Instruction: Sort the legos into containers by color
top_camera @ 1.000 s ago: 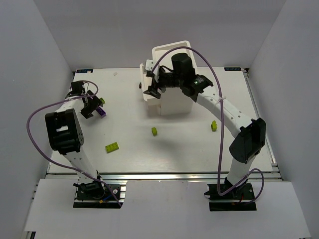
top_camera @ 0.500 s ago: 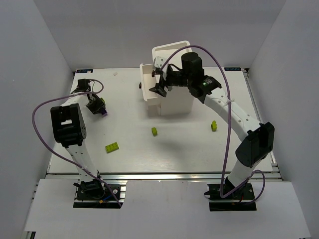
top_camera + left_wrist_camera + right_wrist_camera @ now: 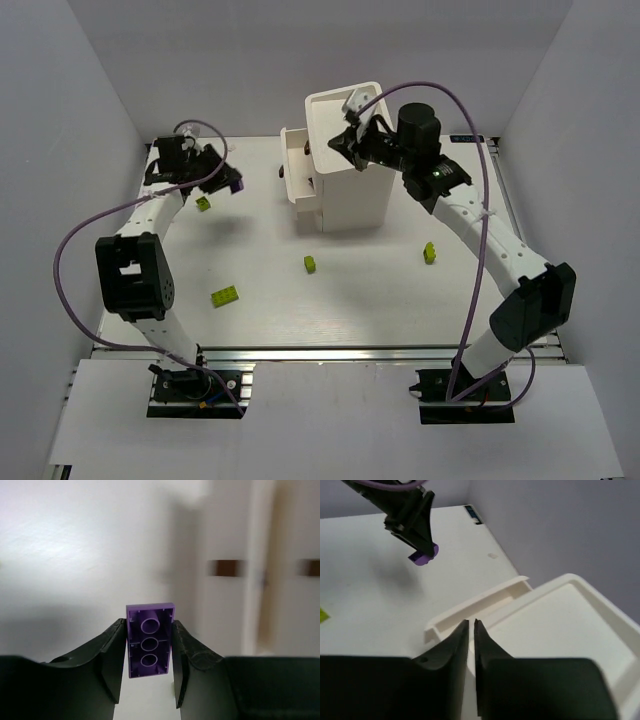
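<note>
My left gripper (image 3: 148, 626) is shut on a purple lego (image 3: 149, 640), hollow underside toward the camera, held above the table's far left (image 3: 235, 185). The same lego (image 3: 423, 556) shows in the right wrist view too. The white cabinet (image 3: 350, 180) stands at the back centre with one drawer (image 3: 296, 168) pulled out to its left. My right gripper (image 3: 347, 138) hovers over the cabinet's top, jaws nearly touching with nothing between them (image 3: 471, 623). Lime legos lie at the far left (image 3: 203, 203), front left (image 3: 225, 295), centre (image 3: 310, 264) and right (image 3: 429, 252).
Two dark knobs (image 3: 227, 567) on the cabinet's front show blurred ahead of the left gripper. Grey walls close in the table on three sides. The open drawer (image 3: 475, 605) juts out just beyond the right fingertips.
The left gripper closed on the purple lego, lifted it and carried it back and right toward the cabinet. The right gripper drew back from the drawer, rose above the cabinet top and shut.
</note>
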You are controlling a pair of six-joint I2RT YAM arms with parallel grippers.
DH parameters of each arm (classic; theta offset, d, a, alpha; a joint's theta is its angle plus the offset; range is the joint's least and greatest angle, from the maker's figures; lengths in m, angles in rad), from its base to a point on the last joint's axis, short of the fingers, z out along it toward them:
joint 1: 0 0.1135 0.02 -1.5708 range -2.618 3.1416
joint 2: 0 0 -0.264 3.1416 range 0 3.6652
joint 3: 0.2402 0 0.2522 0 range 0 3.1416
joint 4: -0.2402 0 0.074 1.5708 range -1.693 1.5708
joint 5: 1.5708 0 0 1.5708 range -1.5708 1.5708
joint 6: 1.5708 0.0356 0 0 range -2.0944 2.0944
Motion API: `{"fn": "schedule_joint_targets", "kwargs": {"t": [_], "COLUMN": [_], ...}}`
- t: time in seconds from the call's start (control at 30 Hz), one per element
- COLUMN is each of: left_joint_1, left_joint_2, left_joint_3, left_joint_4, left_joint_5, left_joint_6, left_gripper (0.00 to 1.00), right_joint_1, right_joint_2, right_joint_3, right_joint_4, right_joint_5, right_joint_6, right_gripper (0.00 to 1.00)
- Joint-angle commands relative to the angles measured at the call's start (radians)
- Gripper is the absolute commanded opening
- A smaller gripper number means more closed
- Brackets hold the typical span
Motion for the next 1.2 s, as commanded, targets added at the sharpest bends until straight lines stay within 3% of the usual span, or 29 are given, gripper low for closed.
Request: {"fn": "schedule_joint_targets", "kwargs": {"t": [0.0, 0.03, 0.07, 0.2, 0.3, 0.43, 0.5, 0.6, 0.63, 0.7, 0.73, 0.87, 0.9, 0.93, 0.97, 1.0, 1.1, 1.17], "left_joint_1": [-0.077, -0.091, -0.116, -0.183, -0.226, -0.254, -0.263, -0.272, -0.272, -0.283, -0.283, -0.283, -0.274, -0.274, -0.259, -0.245, -0.217, -0.199], "left_joint_2": [-0.061, -0.046, -0.026, 0.133, 0.213, 0.256, 0.264, 0.267, 0.265, 0.265, 0.264, 0.241, 0.232, 0.209, 0.193, 0.172, 0.075, 0.031], "left_joint_3": [-0.015, -0.008, 0.049, 0.295, 0.373, 0.413, 0.414, 0.417, 0.419, 0.428, 0.433, 0.444, 0.444, 0.442, 0.409, 0.376, 0.265, 0.209], "left_joint_4": [0.368, 0.492, 0.512, 0.408, 0.383, 0.279, 0.256, 0.229, 0.228, 0.226, 0.229, 0.239, 0.236, 0.231, 0.236, 0.271, 0.265, 0.257], "left_joint_5": [0.285, 0.302, 0.313, 0.331, 0.304, 0.255, 0.224, 0.204, 0.206, 0.209, 0.207, 0.19, 0.181, 0.143, 0.12, 0.098, -0.052, -0.107], "left_joint_6": [-0.099, -0.12, -0.132, -0.105, -0.101, -0.068, -0.057, -0.049, -0.051, -0.052, -0.057, -0.081, -0.094, -0.1, -0.127, -0.143, -0.144, -0.155], "left_gripper": [0.0, 0.0, 0.0, 0.0, 0.01, 0.1, 0.21, 0.45, 0.52, 0.62, 0.63, 0.65, 0.63, 0.58, 0.49, 0.25, 0.03, 0.01], "right_joint_1": [-0.023, -0.032, -0.037, -0.069, -0.089, -0.118, -0.131, -0.164, -0.171, -0.192, -0.198, -0.241, -0.247, -0.259, -0.275, -0.281, -0.306, -0.318], "right_joint_2": [-0.086, -0.089, -0.092, -0.096, -0.112, -0.119, -0.118, -0.112, -0.11, -0.1, -0.095, -0.043, -0.032, -0.024, -0.011, -0.003, 0.048, 0.098], "right_joint_3": [-0.055, -0.066, -0.073, -0.086, -0.105, -0.116, -0.114, -0.099, -0.094, -0.074, -0.067, -0.005, 0.024, 0.032, 0.044, 0.052, 0.117, 0.145], "right_joint_4": [0.167, 0.175, 0.18, 0.166, 0.173, 0.177, 0.177, 0.169, 0.166, 0.157, 0.154, 0.111, 0.086, 0.085, 0.085, 0.086, 0.034, 0.002], "right_joint_5": [0.12, 0.129, 0.141, 0.184, 0.195, 0.204, 0.21, 0.212, 0.212, 0.221, 0.224, 0.261, 0.273, 0.269, 0.254, 0.249, 0.223, 0.22], "right_joint_6": [0.153, 0.157, 0.169, 0.193, 0.194, 0.182, 0.182, 0.183, 0.191, 0.2, 0.218, 0.271, 0.286, 0.307, 0.341, 0.354, 0.407, 0.418], "right_gripper": [0.03, 0.0, 0.0, 0.0, 0.04, 0.21, 0.26, 0.41, 0.5, 0.58, 0.62, 0.6, 0.58, 0.5, 0.46, 0.39, 0.38, 0.45]}}
